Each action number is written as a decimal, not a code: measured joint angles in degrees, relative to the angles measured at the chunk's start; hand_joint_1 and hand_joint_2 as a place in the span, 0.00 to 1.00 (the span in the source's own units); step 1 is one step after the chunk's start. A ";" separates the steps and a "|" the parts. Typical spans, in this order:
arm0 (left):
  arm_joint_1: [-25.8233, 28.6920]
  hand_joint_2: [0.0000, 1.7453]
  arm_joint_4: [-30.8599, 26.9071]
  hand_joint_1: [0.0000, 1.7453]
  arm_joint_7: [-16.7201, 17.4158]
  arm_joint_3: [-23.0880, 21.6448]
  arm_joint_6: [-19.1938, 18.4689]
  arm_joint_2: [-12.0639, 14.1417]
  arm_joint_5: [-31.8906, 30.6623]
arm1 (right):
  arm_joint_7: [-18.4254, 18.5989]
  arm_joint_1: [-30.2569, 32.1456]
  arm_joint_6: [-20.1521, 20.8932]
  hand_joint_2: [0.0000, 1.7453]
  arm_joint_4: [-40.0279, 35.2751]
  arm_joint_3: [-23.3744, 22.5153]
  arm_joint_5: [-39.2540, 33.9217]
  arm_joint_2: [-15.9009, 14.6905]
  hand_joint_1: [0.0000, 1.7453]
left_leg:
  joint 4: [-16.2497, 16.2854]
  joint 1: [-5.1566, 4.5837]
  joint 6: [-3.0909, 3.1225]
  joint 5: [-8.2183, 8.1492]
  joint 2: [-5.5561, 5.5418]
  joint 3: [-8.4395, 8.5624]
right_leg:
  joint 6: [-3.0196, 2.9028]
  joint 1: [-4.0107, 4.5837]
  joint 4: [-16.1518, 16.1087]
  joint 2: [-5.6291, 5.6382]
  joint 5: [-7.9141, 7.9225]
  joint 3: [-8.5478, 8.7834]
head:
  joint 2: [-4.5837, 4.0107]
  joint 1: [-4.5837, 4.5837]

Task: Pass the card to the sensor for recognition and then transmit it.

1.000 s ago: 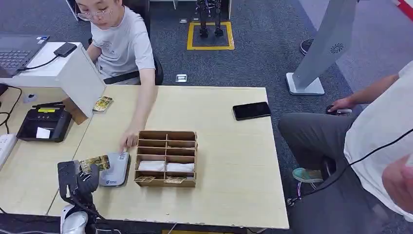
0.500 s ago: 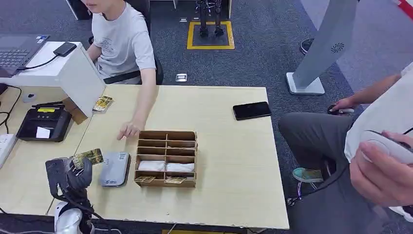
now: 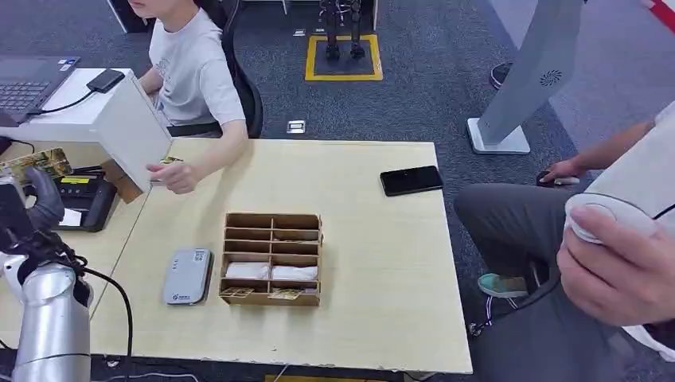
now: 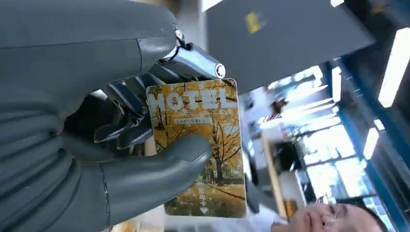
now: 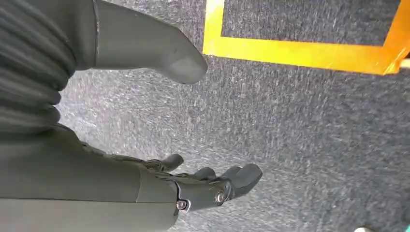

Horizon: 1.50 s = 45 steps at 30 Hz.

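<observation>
while pinched in left hand (image 3: 32,203), card (image 3: 36,163) aloft

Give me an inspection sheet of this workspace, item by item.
Surface: pale wooden table, beside a second desk.
Job's things: yellow hotel key card held in the left hand; grey flat card sensor on the table.
Clutter: brown wooden compartment organiser, black smartphone, black card terminal.
Hands: left hand raised, holding the card; right hand hanging over carpet, holding nothing.
Cables: black cable by the left arm.
Surroundings: seated person in a white T-shirt; another person at right.
</observation>
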 joint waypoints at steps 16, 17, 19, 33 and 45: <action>0.00 1.00 1.07 1.00 -2.63 -0.31 7.95 3.28 -19.50 | 0.28 -0.59 0.94 1.00 0.04 1.97 0.15 0.00 0.00 | 0.01 0.02 0.01 0.00 0.00 -0.02 | 0.00 0.00 -0.01 0.00 0.00 -0.04 | 0.00 0.02; 0.01 1.00 1.11 1.00 -2.69 -0.39 8.51 3.41 -20.47 | 0.28 -0.62 0.94 1.00 0.04 1.99 0.15 0.00 0.00 | 0.01 0.02 0.01 0.00 0.00 -0.02 | 0.00 0.00 -0.01 0.00 0.00 -0.04 | 0.00 -0.02; 0.01 1.00 1.31 1.00 -2.80 -0.66 9.23 3.72 -21.64 | 0.28 -0.72 0.94 1.00 0.04 2.06 0.15 0.00 0.00 | 0.01 0.02 0.01 0.00 0.00 -0.02 | 0.00 0.00 -0.01 0.00 0.00 -0.04 | 0.00 -0.02; 0.19 1.00 3.01 0.00 -1.95 -1.38 8.91 4.17 -20.04 | 0.28 -0.83 0.85 1.00 0.04 2.10 0.00 0.00 0.00 | 0.01 0.01 0.01 0.00 0.00 -0.02 | 0.00 0.00 -0.02 0.00 0.00 -0.06 | 0.00 -0.02; 0.19 1.00 3.74 0.00 -1.65 -1.79 8.58 4.15 -19.91 | 0.30 -0.80 0.85 1.00 0.07 2.10 0.00 0.00 0.00 | 0.01 0.01 0.01 0.00 0.01 -0.02 | 0.00 0.00 -0.02 0.01 0.00 -0.07 | 0.00 0.00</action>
